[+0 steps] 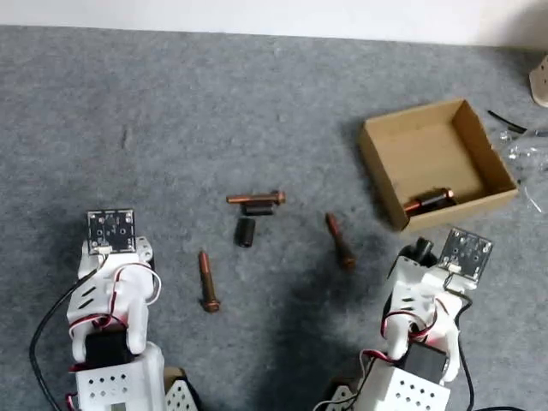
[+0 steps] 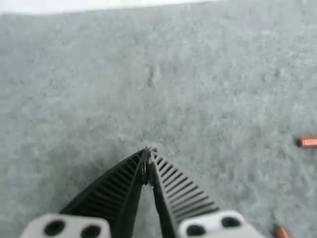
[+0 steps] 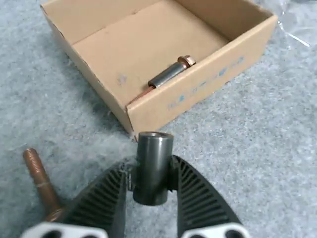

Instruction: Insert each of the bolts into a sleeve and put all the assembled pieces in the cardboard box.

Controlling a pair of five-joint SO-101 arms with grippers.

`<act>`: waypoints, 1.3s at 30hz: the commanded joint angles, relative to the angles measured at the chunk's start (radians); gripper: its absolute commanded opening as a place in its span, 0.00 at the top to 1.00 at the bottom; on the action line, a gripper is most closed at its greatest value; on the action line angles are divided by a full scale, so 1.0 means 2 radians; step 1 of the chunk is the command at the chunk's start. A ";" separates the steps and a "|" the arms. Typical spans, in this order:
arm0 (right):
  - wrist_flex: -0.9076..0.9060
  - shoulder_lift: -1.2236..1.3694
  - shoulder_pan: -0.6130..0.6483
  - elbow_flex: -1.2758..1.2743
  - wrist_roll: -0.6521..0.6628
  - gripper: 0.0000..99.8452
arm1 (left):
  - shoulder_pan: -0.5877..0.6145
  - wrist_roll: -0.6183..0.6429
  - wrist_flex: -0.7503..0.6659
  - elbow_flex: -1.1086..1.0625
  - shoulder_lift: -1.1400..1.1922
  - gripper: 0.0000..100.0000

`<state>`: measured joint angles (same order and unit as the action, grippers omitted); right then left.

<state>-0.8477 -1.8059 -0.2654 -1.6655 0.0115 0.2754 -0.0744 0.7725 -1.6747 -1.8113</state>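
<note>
My right gripper [image 3: 151, 167] is shut on a dark sleeve [image 3: 152, 168], held upright just in front of the cardboard box [image 3: 198, 96]. One assembled bolt and sleeve [image 3: 168, 74] lies inside that box [image 1: 390, 175]. A loose bolt [image 3: 39, 181] lies beside the right gripper. On the carpet lie three copper bolts: one [image 1: 255, 199] with a dark piece against it, one [image 1: 208, 281] nearer the left arm, and one [image 1: 340, 241] nearer the right arm. A dark sleeve [image 1: 246, 231] lies among them. My left gripper [image 2: 148, 154] is shut on nothing over bare carpet.
Grey carpet [image 1: 171, 128] covers the table. Clear plastic bags [image 1: 522, 150] and a pale object [image 1: 539, 81] lie at the far right beyond the box. Two bolt ends [image 2: 308, 142] [image 2: 282, 232] show beside the left gripper.
</note>
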 commanded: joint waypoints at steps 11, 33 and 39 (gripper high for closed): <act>0.001 -0.007 -0.006 -0.002 -0.002 1.00 | -0.109 0.100 0.181 0.254 0.168 0.99; 0.024 -0.007 0.009 -0.003 -0.002 1.00 | -0.242 0.292 0.236 0.455 0.704 0.96; 0.024 -0.007 0.009 -0.003 -0.002 1.00 | -0.278 0.292 0.278 0.452 0.705 0.76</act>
<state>-0.8385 -1.8059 -0.2639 -1.6655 0.0115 -0.2309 0.4979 1.2881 -0.8063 -0.4012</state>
